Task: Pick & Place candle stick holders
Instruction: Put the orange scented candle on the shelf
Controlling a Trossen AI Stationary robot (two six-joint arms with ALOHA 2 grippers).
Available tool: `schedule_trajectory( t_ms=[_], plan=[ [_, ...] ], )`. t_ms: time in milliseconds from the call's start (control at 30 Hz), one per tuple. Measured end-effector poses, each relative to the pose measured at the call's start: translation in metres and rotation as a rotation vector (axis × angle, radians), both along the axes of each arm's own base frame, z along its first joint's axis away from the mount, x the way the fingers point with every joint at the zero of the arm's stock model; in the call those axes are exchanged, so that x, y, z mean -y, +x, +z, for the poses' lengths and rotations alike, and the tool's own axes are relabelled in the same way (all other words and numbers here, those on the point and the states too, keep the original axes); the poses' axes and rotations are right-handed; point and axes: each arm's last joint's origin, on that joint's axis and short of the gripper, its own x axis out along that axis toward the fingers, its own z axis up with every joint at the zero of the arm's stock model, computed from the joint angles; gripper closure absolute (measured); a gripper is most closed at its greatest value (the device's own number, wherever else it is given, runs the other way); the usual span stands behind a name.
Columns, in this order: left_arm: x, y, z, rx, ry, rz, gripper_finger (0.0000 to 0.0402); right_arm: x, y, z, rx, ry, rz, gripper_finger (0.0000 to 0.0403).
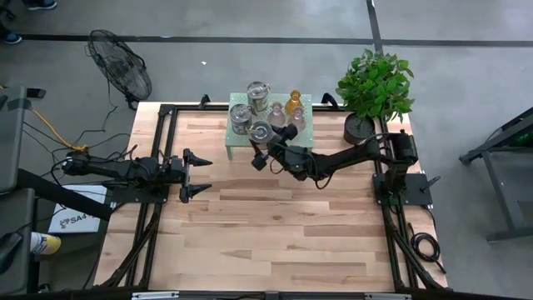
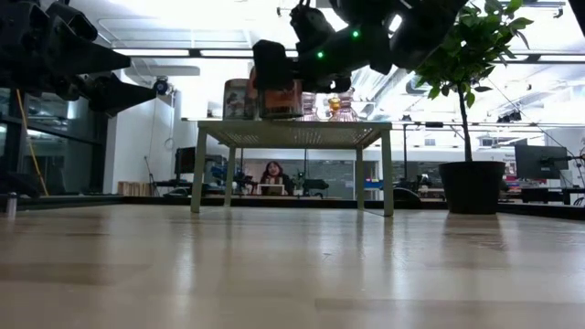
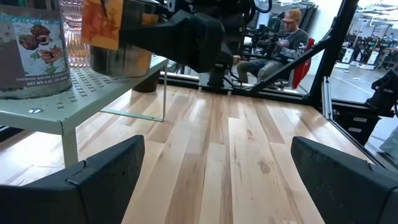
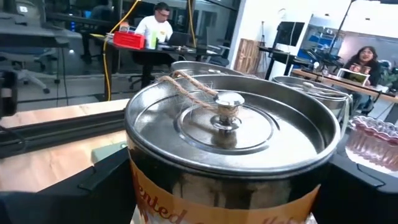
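**Five holders standing on the green stand, a sixth held**

Five candle holders are sitting upright, clustered on the mint-green stand (image 1: 236, 147) at the far side of the desk, and a sixth is held upright in the right gripper. Three are shiny silver tins with lids: the back tin (image 1: 258, 90), the middle tin (image 1: 241, 117) and the front tin (image 1: 261, 132), which the right gripper is holding at the stand's front edge. The front tin is wearing an orange label and is showing a lid with a small knob and a twine loop (image 4: 227, 118). The amber glass (image 1: 294, 103) is standing at the back right. Two clear pinkish ribbed glasses, one (image 1: 277, 111) beside the tins and one (image 1: 297, 119) before the amber glass, are filling the space between.
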Motion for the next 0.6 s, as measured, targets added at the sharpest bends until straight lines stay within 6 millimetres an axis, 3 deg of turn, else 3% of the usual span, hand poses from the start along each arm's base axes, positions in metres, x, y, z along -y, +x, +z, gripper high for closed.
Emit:
schedule_trajectory(
  t_ms=[600],
  plan=[
    [0.0, 0.0, 0.0, 0.0, 0.0, 0.0, 0.0002, 0.03, -0.002, -0.004, 0.087, 0.129, -0.032, 0.0047]
  ],
)
